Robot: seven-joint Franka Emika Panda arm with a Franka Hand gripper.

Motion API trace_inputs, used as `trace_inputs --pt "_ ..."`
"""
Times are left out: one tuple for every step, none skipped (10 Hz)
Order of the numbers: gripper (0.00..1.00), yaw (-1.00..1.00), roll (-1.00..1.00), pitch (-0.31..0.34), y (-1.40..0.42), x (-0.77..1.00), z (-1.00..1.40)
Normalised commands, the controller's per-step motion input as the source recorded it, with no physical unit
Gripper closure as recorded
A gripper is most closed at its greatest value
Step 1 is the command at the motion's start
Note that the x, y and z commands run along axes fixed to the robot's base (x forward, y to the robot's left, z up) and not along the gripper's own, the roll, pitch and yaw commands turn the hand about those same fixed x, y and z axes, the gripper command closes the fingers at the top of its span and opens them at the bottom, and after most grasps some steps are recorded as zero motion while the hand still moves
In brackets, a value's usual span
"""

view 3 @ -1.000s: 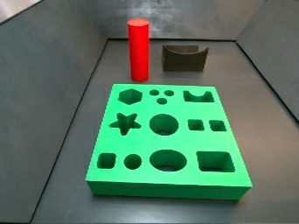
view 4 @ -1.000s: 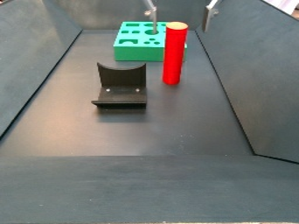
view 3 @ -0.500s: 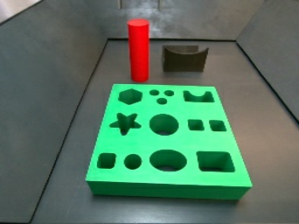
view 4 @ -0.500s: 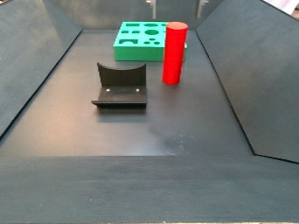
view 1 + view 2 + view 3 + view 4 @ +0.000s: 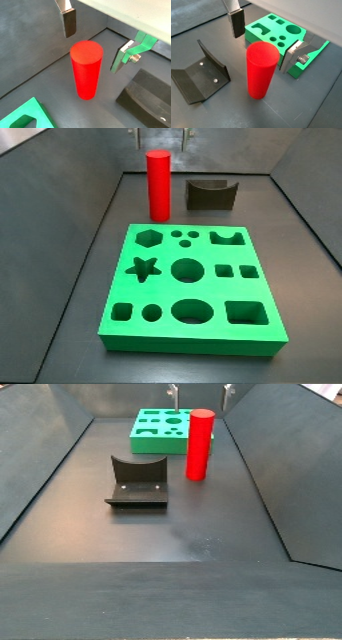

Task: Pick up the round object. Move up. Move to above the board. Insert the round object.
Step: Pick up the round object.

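Standing upright on the floor point(image 5: 80, 268) beyond the board's point(image 5: 191, 283) far edge, the peg point(image 5: 86, 75) sits between the gripper's point(image 5: 95, 41) spread fingers point(image 5: 69, 23), untouched by either pad. Beside it stands the fixture point(image 5: 136, 481).

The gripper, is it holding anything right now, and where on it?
Nothing is held. The gripper is open above the red peg, fingers either side of its top, not touching.
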Motion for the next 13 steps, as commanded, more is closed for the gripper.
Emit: trace_inputs --pt "0.0 0.1 -0.03 0.0 -0.04 0.0 -0.38" --pt "0.0 0.05 -0.01 -0.007 -0.05 0.0 -0.34" --pt "0.0 0.02 0.0 -0.02 -0.04 0.0 -0.35" --pt "0.0 0.01 0.01 -0.044 0.0 0.0 -0.3" --pt "0.0 0.0 0.06 -0.001 0.0 0.0 -0.22" --pt "0.0 0.0 0.01 0.0 0.11 0.0 -0.17" --pt "0.0 0.0 0.06 -0.004 0.04 0.0 -0.13" --pt "0.0 0.0 0.0 0.0 0.0 0.0 -0.09" --pt "0.0 0.0 -0.03 -0.026 0.0 -0.01 0.0" --pt "0.0 0.0 0.0 0.0 0.0 0.0 0.0" --pt "1.0 0.0 0.0 0.0 0.0 0.0 0.0" --pt "1.0 0.0 0.0 0.0 0.0 0.0 0.0" --pt "1.0 0.0 0.0 0.0 0.0 0.0 0.0"
